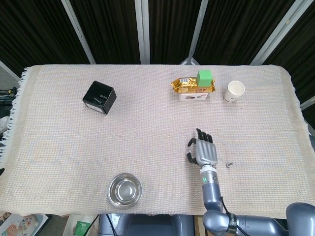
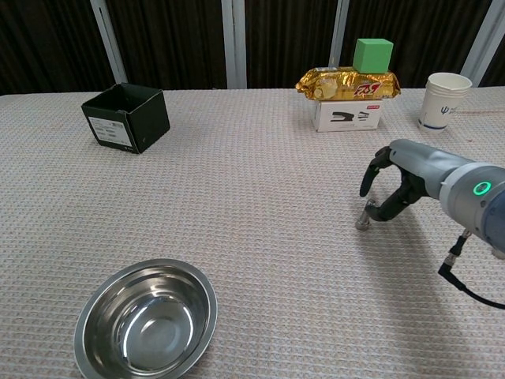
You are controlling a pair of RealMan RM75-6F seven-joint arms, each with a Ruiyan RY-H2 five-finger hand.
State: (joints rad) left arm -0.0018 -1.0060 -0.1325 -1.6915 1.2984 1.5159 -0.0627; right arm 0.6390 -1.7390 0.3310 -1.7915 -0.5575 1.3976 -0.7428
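My right hand (image 1: pixel 203 151) (image 2: pixel 392 185) hovers low over the woven cloth at the near right, palm down, fingers apart and curved toward the table, holding nothing. A small metal piece (image 1: pixel 229 164) (image 2: pixel 363 223) lies on the cloth close to it. In the head view the piece sits apart from the hand, to its right; in the chest view another shows at the thumb tip. The left hand appears in neither view.
A steel bowl (image 1: pixel 125 191) (image 2: pixel 145 320) sits near the front edge. A black open box (image 1: pixel 99 97) (image 2: pixel 126 117) stands at the far left. At the far right are a white box under a gold snack pack (image 2: pixel 348 82), a green cube (image 2: pixel 372 54) and a paper cup (image 2: pixel 445 100).
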